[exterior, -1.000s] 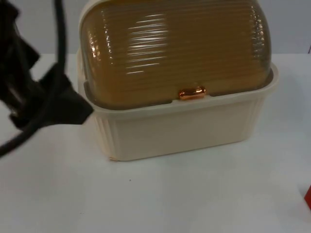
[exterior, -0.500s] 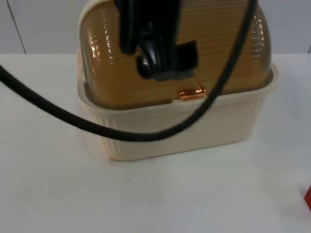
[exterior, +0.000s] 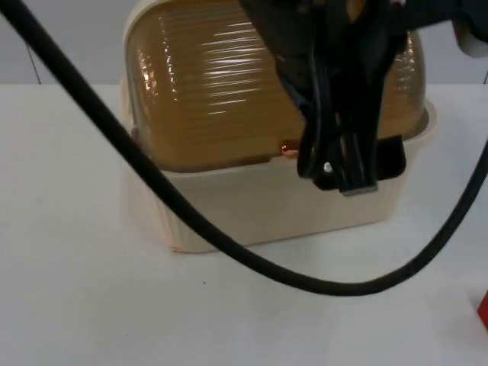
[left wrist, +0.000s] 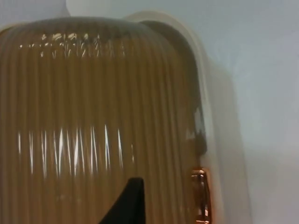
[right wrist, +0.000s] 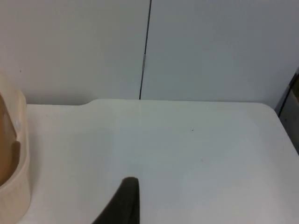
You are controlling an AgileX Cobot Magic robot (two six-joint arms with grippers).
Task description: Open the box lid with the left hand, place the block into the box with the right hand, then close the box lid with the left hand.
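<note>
White table (exterior: 91, 305): left claw (exterior: 347, 179) over closed box (exterior: 252, 206).

Top camera: we look down and forward, close to the box (exterior: 229, 198) on the table (exterior: 91, 305). Left wrist camera: very near, facing the ribbed lid (left wrist: 93, 116) and copper latch (left wrist: 200, 196). Right wrist camera: we face the far partition wall (right wrist: 210, 46). All three views share the box.

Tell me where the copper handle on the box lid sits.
In the top view the copper handle sits at the lid's front edge, beside the left end effector.
</note>
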